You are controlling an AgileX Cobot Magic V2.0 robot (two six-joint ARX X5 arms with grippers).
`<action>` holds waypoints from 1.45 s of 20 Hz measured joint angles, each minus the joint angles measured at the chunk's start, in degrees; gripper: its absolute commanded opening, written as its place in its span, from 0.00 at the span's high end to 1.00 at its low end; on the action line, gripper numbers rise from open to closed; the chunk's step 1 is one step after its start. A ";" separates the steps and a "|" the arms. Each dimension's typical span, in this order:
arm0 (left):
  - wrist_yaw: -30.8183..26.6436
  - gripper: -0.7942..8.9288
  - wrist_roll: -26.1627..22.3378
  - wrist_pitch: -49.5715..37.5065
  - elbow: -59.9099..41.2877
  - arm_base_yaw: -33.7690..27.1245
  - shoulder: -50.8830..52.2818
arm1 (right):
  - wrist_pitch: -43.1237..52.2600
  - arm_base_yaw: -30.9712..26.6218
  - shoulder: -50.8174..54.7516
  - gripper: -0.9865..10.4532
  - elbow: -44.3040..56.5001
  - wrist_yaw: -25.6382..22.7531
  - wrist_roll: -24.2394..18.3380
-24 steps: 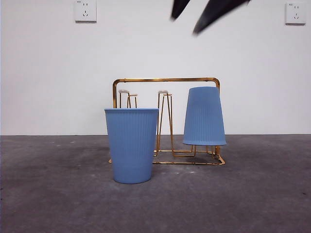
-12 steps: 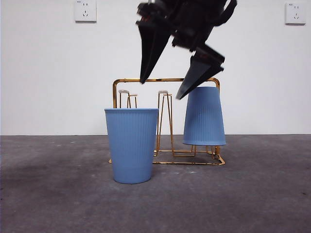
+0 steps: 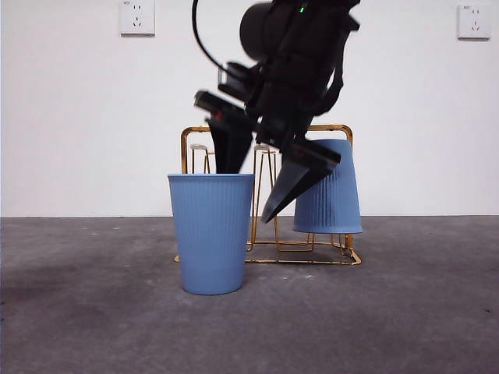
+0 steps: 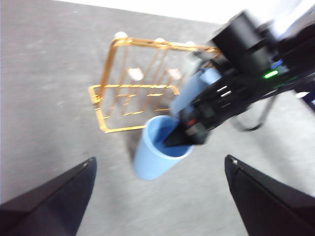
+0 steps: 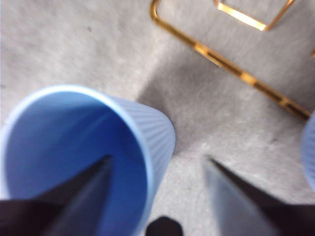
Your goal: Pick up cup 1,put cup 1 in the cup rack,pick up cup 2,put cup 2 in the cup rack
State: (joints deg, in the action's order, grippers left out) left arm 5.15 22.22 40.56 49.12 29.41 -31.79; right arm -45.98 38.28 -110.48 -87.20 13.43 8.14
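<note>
An upright blue ribbed cup (image 3: 211, 234) stands on the grey table in front of the gold wire cup rack (image 3: 187, 148). A second blue cup (image 3: 328, 187) sits upside down on a peg at the rack's right end. My right gripper (image 3: 248, 196) is open and straddles the upright cup's right wall, one jaw inside the cup and one outside. The right wrist view shows that cup (image 5: 74, 142) and my right gripper (image 5: 156, 160) over its rim. My left gripper (image 4: 160, 159) is open, empty and high above; its view shows the cup (image 4: 147, 162) and rack (image 4: 128, 93).
A white wall with two sockets (image 3: 137, 17) (image 3: 474, 21) stands close behind the rack. Free pegs with pale tips (image 3: 204, 148) rise at the rack's left and middle. Bare grey table (image 3: 86, 304) lies to both sides and in front.
The right arm has come down from the top edge to the upright cup, and one jaw now dips inside it. Cups and rack have not moved.
</note>
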 measured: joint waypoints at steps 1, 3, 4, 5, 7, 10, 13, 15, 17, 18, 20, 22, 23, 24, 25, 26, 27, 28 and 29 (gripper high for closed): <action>1.07 0.47 0.37 -1.07 0.00 0.00 0.00 | 0.22 0.13 -0.76 0.85 0.00 0.02 0.09; 4.24 0.47 1.53 -4.07 0.00 0.00 0.00 | 1.09 0.35 -1.36 0.93 0.00 0.04 0.04; 5.92 0.47 2.36 -6.08 0.00 0.00 0.00 | 1.77 0.52 -1.31 0.93 0.00 -0.04 0.02; 7.45 0.47 3.21 -8.46 0.00 0.00 0.00 | 2.54 0.68 -1.18 0.93 0.00 -0.07 -0.07; 10.16 0.47 5.11 -13.49 0.00 0.00 0.00 | 2.69 1.14 0.52 0.93 0.07 -0.11 -0.31; 12.68 0.47 8.28 -22.60 0.00 0.00 -0.07 | 5.42 2.03 10.03 0.93 0.26 -0.09 -0.39; 13.09 0.47 11.47 -32.26 0.00 0.00 -0.39 | 10.08 2.56 21.35 0.93 0.24 -0.07 0.04; 13.11 0.47 13.20 -37.81 0.00 0.00 -0.72 | 13.07 2.54 27.10 0.93 0.20 -0.07 0.15; 13.99 0.47 14.95 -43.47 0.00 0.00 -1.31 | 16.44 2.54 32.30 0.93 0.20 -0.04 0.24; 14.69 0.46 15.85 -46.66 0.00 0.00 -1.77 | 18.38 2.54 34.88 0.93 0.20 -0.04 0.24; 15.89 0.46 17.86 -52.41 0.00 0.00 -2.95 | 22.32 2.54 39.21 0.93 0.20 -0.02 0.28; 16.41 0.42 20.09 -57.66 0.00 0.00 -4.68 | 26.82 2.54 42.75 0.93 0.20 1.01 0.90; 16.72 0.42 21.29 -60.48 0.00 0.00 -5.88 | 29.40 2.54 44.15 0.93 0.17 2.36 1.40; 17.59 0.42 22.58 -63.54 0.02 0.00 -7.28 | 31.80 2.54 45.20 0.93 0.04 4.00 1.99; 18.64 0.42 23.93 -66.90 0.02 0.02 -8.81 | 34.14 2.54 45.92 0.93 -0.04 5.55 2.62; 19.58 0.41 25.27 -70.03 0.02 0.04 -10.23 | 35.93 2.56 46.25 0.93 -0.09 6.58 3.10; 20.13 0.40 26.93 -73.72 0.02 0.26 -12.04 | 37.70 2.58 46.47 0.93 -0.11 7.34 3.65; 20.87 0.40 28.76 -77.68 0.02 0.61 -13.84 | 39.26 2.62 46.49 0.93 -0.11 8.20 4.22; 21.16 0.40 30.34 -81.07 0.02 1.09 -15.39 | 40.22 2.84 46.49 0.93 -0.11 8.70 4.59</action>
State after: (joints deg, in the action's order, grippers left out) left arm 26.30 52.56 -40.51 49.15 30.50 -47.18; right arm -5.76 41.12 -63.99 -87.31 22.13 12.73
